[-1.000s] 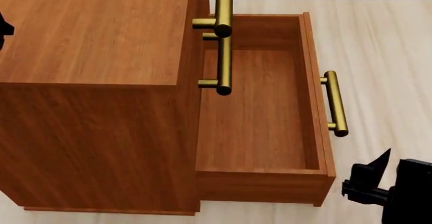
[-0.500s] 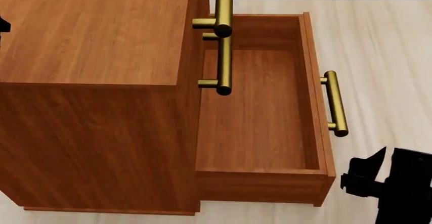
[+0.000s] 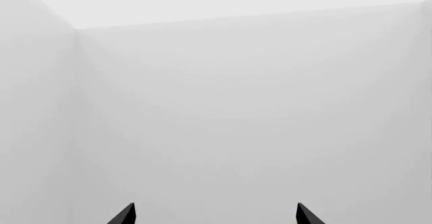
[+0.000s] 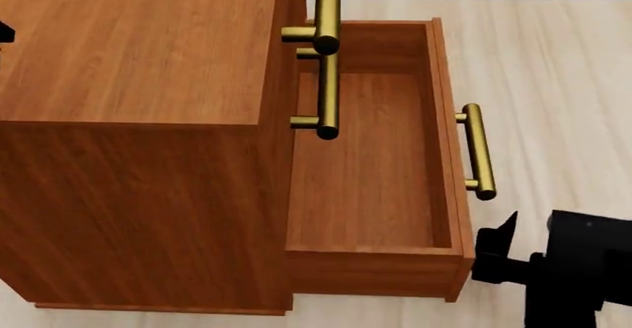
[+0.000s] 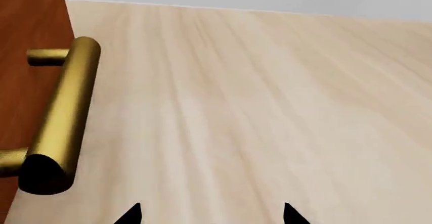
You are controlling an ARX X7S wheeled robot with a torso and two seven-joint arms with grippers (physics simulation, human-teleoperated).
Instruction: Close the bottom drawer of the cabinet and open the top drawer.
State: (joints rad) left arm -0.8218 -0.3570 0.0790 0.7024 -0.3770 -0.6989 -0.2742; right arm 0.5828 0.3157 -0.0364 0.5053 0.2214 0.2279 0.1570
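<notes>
The bottom drawer (image 4: 371,158) stands pulled out of the cabinet (image 4: 138,121), its tray open to the head view. The right gripper (image 4: 499,250) sits against the near end of the drawer front, just below the brass handle (image 4: 477,150), whose long axis runs along that front. Its fingertips are apart and hold nothing. Closing requires a push toward the cabinet. The left gripper (image 3: 214,216), also spread, faces bare wall; the right arm is nearer.

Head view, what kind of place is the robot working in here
Probably a bare simulated room, not a furnished home: a lone wood-grain cabinet with its bottom drawer pulled out stands on a pale plank floor, and the left wrist view shows only blank grey walls.
</notes>
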